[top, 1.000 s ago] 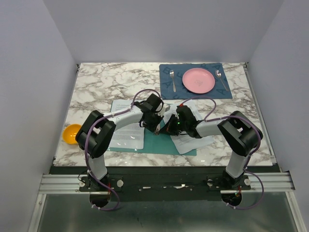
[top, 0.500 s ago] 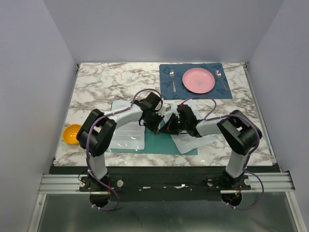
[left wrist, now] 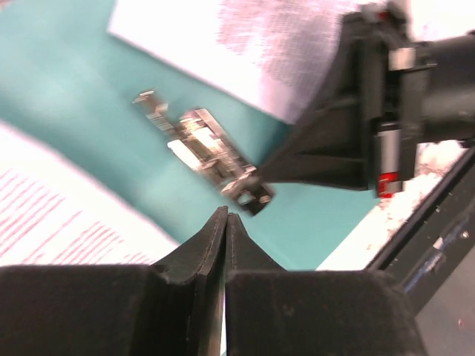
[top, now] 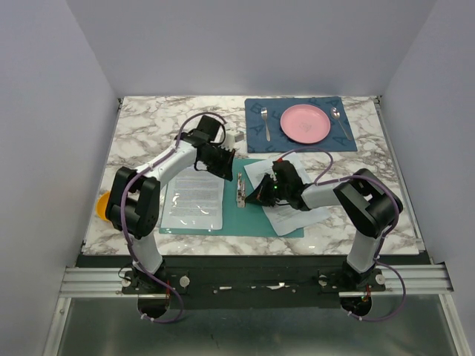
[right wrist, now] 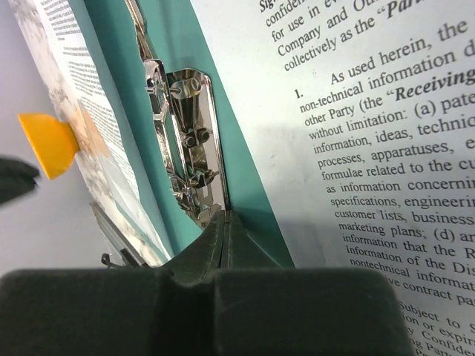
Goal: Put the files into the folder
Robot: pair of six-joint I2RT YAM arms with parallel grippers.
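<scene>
The teal folder (top: 252,219) lies open near the table's front. Its metal clip (top: 241,190) sits on the spine and also shows in the right wrist view (right wrist: 185,133) and the left wrist view (left wrist: 204,152). The printed files (top: 293,204) lie askew on the folder's right half, close up in the right wrist view (right wrist: 371,148). One printed sheet (top: 194,196) lies under the clear sleeve on the left half. My right gripper (top: 252,198) is shut, its tips (right wrist: 225,216) touching the clip's near end. My left gripper (top: 230,165) is shut and empty (left wrist: 225,215), raised behind the clip.
A dark blue placemat (top: 256,111) at the back right holds a pink plate (top: 305,123), a fork (top: 266,122) and a spoon (top: 338,115). An orange bowl (top: 104,204) sits at the left edge, partly behind my left arm.
My left gripper has pulled away from the clip, up and back to the left. The sleeved sheet on the left now lies uncovered. My right gripper has stayed at the clip.
</scene>
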